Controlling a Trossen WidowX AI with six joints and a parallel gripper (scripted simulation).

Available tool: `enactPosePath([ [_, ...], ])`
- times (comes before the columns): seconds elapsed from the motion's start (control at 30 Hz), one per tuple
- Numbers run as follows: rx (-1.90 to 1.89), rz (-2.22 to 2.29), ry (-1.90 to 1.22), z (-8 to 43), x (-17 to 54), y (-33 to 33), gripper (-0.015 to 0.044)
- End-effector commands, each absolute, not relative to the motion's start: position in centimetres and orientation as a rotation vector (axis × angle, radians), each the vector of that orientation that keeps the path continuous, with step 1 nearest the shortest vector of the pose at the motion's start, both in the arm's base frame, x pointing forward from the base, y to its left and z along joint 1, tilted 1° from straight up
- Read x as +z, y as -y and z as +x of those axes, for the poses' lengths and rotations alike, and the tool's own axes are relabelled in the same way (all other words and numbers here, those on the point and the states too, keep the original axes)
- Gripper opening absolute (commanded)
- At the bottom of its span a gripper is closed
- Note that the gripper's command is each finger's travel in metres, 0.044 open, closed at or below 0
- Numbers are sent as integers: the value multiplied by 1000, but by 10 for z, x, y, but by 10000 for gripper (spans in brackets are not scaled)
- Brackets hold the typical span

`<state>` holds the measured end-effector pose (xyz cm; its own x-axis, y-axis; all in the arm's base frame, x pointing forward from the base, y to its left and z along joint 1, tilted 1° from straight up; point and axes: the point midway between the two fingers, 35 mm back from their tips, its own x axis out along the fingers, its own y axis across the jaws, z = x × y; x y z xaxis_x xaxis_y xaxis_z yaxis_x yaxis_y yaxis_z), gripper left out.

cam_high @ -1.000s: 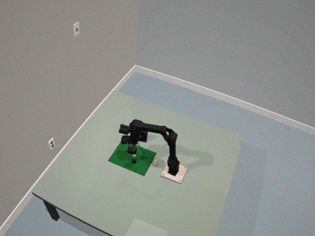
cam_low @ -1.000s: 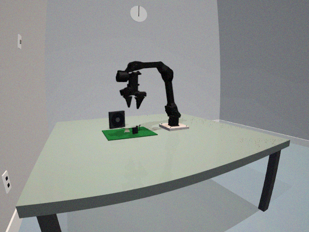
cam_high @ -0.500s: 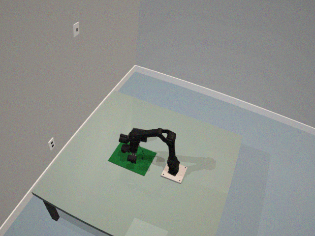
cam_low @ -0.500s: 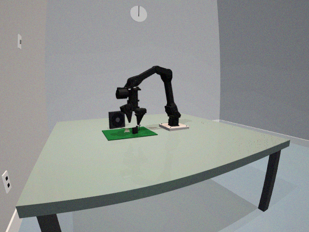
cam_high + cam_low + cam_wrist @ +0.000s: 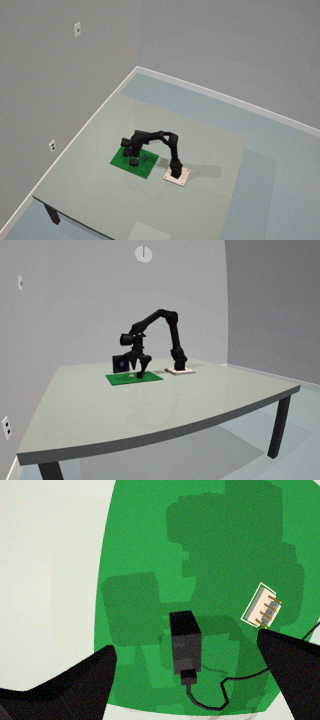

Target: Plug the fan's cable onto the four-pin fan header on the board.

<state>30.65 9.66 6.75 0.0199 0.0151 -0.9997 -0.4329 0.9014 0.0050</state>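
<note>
My gripper [image 5: 138,370] [image 5: 189,646] is open and empty, pointing down low over the green board [image 5: 148,169] [image 5: 116,381] [image 5: 132,535]. The black plug [image 5: 139,375] [image 5: 186,647] stands on the board, between and below the spread fingertips in the wrist view, nearer the left one. Its thin cable [image 5: 240,678] leaves its near end and runs right, passing behind the right finger. The white four-pin header [image 5: 131,375] [image 5: 261,607] sits on the board, turned at an angle, just beyond the right fingertip in the wrist view. The plug is apart from the header. The arm hides the plug in the top view.
The dark square fan [image 5: 121,364] stands upright behind the board; the arm partly covers it in the top view. The arm's pale base plate [image 5: 168,177] [image 5: 190,371] lies to the right of the board. The arm's shadow falls across the board.
</note>
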Motion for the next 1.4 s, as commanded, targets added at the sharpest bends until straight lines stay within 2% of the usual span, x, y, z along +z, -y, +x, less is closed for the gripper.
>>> enactPosePath([
  [0.0,363,-342,-1528,305,58,-97,440],
  [0.67,362,-342,-1528,304,34,-97,440],
  [1.2,360,-345,-1524,305,37,-97,20],
  [1.23,360,-345,-1524,305,37,-97,0],
  [1.37,361,-345,-1524,306,40,-97,0],
])
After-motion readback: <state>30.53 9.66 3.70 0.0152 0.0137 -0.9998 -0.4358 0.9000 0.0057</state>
